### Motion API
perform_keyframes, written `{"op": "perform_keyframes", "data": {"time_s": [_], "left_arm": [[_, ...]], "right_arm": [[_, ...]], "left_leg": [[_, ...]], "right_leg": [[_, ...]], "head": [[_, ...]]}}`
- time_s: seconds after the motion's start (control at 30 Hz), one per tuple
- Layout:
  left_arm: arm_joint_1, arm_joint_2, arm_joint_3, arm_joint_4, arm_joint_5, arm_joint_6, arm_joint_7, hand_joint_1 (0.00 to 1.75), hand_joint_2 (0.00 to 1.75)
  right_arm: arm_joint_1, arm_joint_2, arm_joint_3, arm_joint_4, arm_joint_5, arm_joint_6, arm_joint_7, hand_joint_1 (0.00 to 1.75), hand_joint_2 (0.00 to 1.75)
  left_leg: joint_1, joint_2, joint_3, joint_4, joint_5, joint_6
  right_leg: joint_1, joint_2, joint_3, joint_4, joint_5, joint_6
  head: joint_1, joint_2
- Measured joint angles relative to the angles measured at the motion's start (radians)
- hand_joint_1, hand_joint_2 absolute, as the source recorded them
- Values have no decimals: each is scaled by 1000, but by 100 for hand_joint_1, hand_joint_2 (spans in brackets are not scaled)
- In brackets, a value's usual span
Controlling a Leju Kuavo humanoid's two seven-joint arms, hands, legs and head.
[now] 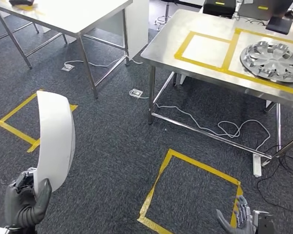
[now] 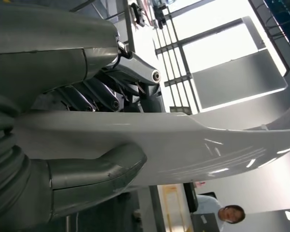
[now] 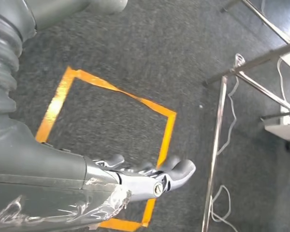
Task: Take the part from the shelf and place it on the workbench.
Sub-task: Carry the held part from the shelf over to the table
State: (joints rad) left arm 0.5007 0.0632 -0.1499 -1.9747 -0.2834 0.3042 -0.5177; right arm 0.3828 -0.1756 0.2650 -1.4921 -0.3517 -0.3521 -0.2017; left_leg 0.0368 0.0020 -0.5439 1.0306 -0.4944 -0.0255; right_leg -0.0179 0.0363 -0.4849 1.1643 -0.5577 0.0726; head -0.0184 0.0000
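My left hand (image 1: 25,202) grips the lower end of a curved white panel part (image 1: 54,141), which stands upright at the lower left of the head view. In the left wrist view the thumb (image 2: 99,171) and the dark fingers (image 2: 99,94) clamp the white part (image 2: 195,145) from both sides. My right hand (image 1: 240,219) hangs at the lower right, fingers apart and holding nothing; the right wrist view shows this hand (image 3: 151,176) over the carpet. The steel workbench (image 1: 167,41) stands ahead at the right, with yellow tape rectangles (image 1: 207,48) on its top.
A silver wheel cover (image 1: 274,61) lies on the workbench's right part. A second table (image 1: 71,19) stands at the upper left. Yellow tape squares (image 1: 191,190) mark the grey carpet. White cables and a power strip (image 1: 256,165) lie under the workbench. A person (image 2: 224,212) stands in the background.
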Motion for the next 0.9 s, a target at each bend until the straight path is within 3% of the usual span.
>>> {"op": "perform_keyframes", "data": {"time_s": [0.07, 0.13, 0.17, 0.37, 0.43, 0.47, 0.53, 0.57, 0.6, 0.63, 0.67, 0.73, 0.77, 0.8, 0.83, 0.9], "left_arm": [[1, 1, 0, 0, 0, 0, 0, 175, 175], [1, 1, -1, 0, -1, 0, 0, 175, 175], [1, 1, -1, 0, -1, 0, 0, 175, 175], [1, 1, -2, 0, -1, 0, 0, 175, 175], [1, 1, -2, 0, -1, 0, 0, 175, 175], [1, 2, -2, 1, -1, 0, 0, 175, 175], [-5, 3, -5, 1, -2, 0, 1, 175, 175], [-8, 3, -6, 2, -2, 0, 2, 175, 175], [-11, 4, -7, 2, -2, 1, 2, 175, 175], [-10, 5, -8, 2, -2, 1, 3, 175, 175], [-8, 6, -9, 2, -2, 1, 3, 175, 175], [-5, 8, -10, 2, -2, 1, 3, 175, 175], [-5, 9, -10, 2, -2, 1, 3, 175, 175], [-5, 10, -10, 2, -2, 1, 3, 175, 175], [-4, 10, -11, 2, -2, 1, 3, 175, 175], [-1, 11, -11, 3, -2, 1, 4, 175, 175]], "right_arm": [[1, 0, 2, 0, 0, 0, -1, 0, 175], [5, 0, 4, 1, 0, 0, -1, 0, 175], [7, 0, 4, 1, -1, 0, -1, 0, 175], [7, 0, 5, 1, -1, 0, -1, 0, 175], [8, 0, 5, 1, -1, -1, -2, 0, 175], [10, 0, 7, 4, -3, -1, -2, 0, 175], [6, -2, 10, 6, -5, -3, -5, 0, 175], [3, -2, 12, 6, -5, -4, -6, 0, 175], [-1, -3, 12, 5, -5, -5, -7, 0, 175], [-1, -3, 12, 6, -5, -5, -7, 0, 175], [-1, -3, 12, 6, -6, -5, -6, 0, 175], [1, -3, 13, 6, -7, -6, -7, 0, 175], [2, -3, 13, 7, -7, -6, -7, 0, 175], [2, -3, 14, 7, -8, -6, -7, 0, 175], [2, -3, 16, 7, -8, -6, -7, 0, 175], [3, -3, 18, 8, -9, -6, -7, 0, 175]], "left_leg": [[-9, 18, 25, -1, -19, 15], [-16, 34, 47, -3, -40, 22], [-18, 38, 53, -3, -46, 24], [-20, 42, 61, -4, -53, 26], [-24, 48, 72, -6, -62, 27], [-28, 57, 96, -12, -80, 26], [-33, 64, 130, 32, -71, 9], [-33, 54, 120, 85, -52, -1], [-31, 36, 80, 156, -26, -11], [-29, 16, 26, 217, -26, -15], [-29, 6, -24, 253, -56, -18], [-27, 2, -103, 263, -152, -22], [-27, 2, -129, 240, -183, -25], [-26, 0, -147, 201, -180, -28], [-24, -6, -157, 145, -131, -32], [-17, -27, -165, 18, 53, -39]], "right_leg": [[4, -27, -84, 107, -69, -1], [9, -29, -145, 141, -146, -7], [10, -29, -157, 140, -165, -9], [12, -30, -166, 129, -175, -13], [14, -31, -171, 102, -172, -18], [22, -49, -169, 53, -104, -31], [30, -57, -118, -63, 19, -59], [32, -58, -84, -117, 75, -72], [28, -38, -48, -143, 67, -75], [24, -26, -23, -164, 62, -75], [20, -12, 5, -185, 55, -74], [11, 18, 66, -224, 36, -70], [6, 33, 97, -240, 23, -66], [1, 48, 127, -252, 7, -62], [-4, 62, 154, -260, -12, -58], [-9, 87, 203, -263, -58, -46]], "head": [[7, 0], [8, 0], [9, 0], [9, 0], [9, 0], [6, 0], [3, 0], [0, 0], [0, 0], [-3, 0], [-4, 0], [-4, 0], [-4, 0], [-4, 0], [-4, 0], [-10, 0]]}}
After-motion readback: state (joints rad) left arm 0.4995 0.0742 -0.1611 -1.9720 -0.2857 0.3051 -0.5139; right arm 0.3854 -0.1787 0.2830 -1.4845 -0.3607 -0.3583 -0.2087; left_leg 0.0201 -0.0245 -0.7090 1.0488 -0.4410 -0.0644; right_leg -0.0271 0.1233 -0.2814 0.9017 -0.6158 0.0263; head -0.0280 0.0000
